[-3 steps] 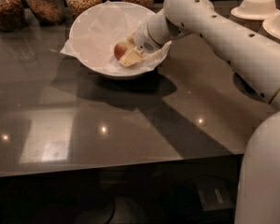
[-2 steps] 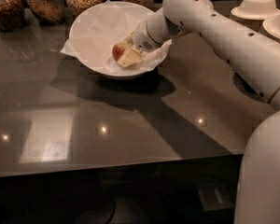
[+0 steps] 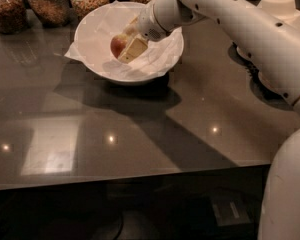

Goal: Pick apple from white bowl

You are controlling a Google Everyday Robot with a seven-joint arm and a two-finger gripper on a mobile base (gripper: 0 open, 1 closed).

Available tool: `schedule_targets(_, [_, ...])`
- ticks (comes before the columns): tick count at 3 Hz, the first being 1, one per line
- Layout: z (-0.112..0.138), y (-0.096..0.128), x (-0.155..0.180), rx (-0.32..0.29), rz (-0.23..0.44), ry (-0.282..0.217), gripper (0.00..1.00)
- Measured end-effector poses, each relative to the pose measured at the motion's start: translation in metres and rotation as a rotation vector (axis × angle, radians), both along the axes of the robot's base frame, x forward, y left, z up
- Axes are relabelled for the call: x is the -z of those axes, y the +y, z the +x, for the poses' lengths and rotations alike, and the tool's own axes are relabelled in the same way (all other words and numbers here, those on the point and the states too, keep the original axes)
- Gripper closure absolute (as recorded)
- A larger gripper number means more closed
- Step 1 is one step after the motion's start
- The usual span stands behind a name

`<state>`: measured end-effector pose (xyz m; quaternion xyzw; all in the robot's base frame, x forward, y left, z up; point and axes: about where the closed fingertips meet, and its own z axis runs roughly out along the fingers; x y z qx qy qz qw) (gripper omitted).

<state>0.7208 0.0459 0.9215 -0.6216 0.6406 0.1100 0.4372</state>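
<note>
One apple [image 3: 117,46], yellowish with a red blush, lies inside the paper-lined white bowl [image 3: 81,38], toward the 12 o'clock side of its hollow. One hand [image 3: 125,43] reaches into the bowl from 2 o'clock. Its two fingers [image 3: 133,50] are closed together against the apple's right side. The apple's right flank is hidden behind them, so contact with the bowl's lining cannot be judged. Crinkled white paper [image 3: 162,51] lines the bowl and juts past the rim at 3 and 9 o'clock. The bowl rests on the dark glossy counter [image 3: 140,139]. Four glass jars [image 3: 49,3] of brown contents stand in a row at 12 o'clock of the bowl, cut off by the top edge. One arm [image 3: 240,24] runs off toward 4 o'clock. Pale bowls show behind it, partly hidden.
</note>
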Motion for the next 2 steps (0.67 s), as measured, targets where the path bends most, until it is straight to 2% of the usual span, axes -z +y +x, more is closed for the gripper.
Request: schedule_targets(2, [-0.039,-0.021,-0.067,-0.066,0.044,-0.085,1.0])
